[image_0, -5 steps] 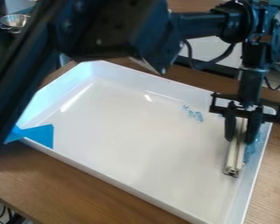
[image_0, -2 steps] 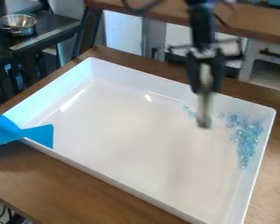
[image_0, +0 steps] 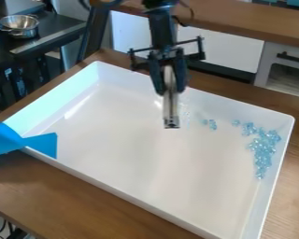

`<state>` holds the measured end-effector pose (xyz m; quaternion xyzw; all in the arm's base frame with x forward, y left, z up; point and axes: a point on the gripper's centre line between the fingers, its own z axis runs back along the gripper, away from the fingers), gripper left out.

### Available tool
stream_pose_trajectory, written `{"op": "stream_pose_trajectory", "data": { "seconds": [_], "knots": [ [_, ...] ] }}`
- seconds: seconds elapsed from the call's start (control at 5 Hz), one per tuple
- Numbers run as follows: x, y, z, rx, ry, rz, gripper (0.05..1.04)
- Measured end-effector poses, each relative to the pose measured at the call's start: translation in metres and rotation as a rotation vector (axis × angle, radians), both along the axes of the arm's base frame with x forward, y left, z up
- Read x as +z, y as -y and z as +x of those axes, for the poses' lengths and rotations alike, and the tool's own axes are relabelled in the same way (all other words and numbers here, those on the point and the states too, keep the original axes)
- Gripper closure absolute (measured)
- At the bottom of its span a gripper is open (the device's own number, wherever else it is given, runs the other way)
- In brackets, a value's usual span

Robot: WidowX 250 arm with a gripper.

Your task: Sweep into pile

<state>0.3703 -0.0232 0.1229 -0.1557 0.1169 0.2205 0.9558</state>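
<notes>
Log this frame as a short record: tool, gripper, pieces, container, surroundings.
tool: pale bar, hanging upright, held in the gripper
gripper: over the tray's far side
pieces: blue bits, main cluster by the tray's right wall; a few strays left of it
container: white tray
surroundings: blue tape on tray's left corner; metal pot upper left

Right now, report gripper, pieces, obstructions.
Gripper holding pale bar, over tray. Light-blue pieces mostly bunched at picture-right, a few stragglers between bunch and bar. No obstructions seen; blue tape off at picture-left.
</notes>
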Motion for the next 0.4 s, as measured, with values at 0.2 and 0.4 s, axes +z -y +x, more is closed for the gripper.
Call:
{"op": "stream_pose_trajectory", "data": {
  "seconds": [0.2, 0.4],
  "knots": [
    [-0.022, -0.017, 0.005, 0.09, -0.041, 0.04, 0.733],
    [-0.05, -0.02, 0.008, 0.128, -0.113, 0.075, 0.733]
  ]
}}
